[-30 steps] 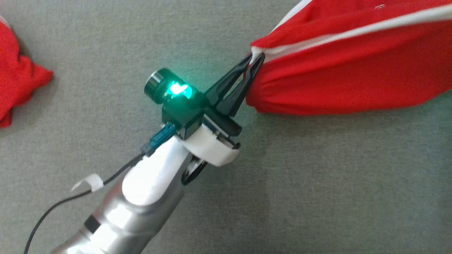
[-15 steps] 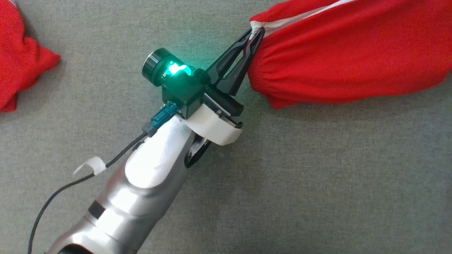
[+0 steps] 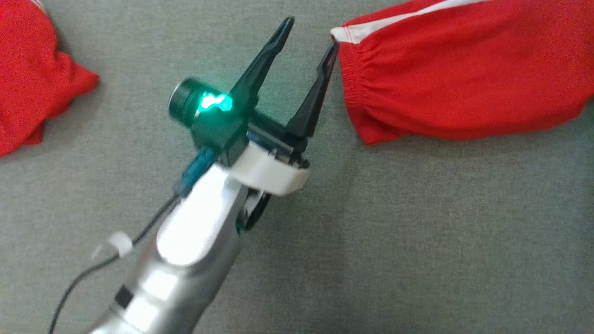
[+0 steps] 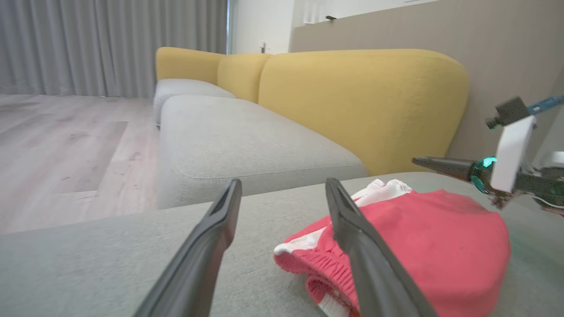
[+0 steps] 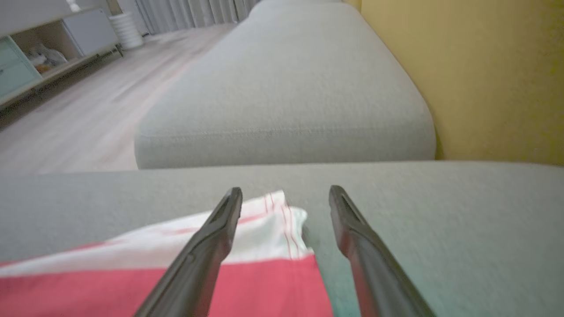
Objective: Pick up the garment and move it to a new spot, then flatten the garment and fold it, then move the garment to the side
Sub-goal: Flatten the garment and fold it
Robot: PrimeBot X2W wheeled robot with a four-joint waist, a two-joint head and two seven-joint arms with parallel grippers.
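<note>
Both pincers open; red garment [image 3: 464, 79] lies free on the grey cushion [image 3: 417, 232].
Left pincer [image 3: 311, 33] stands just beside its gathered end; the garment runs lengthwise rightward, and the right pincer [image 5: 285, 193] is spread over its white-striped corner.

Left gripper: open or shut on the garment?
Open. In the head view the left gripper has its fingers spread, and the garment edge lies beside one finger, not between them.
</note>
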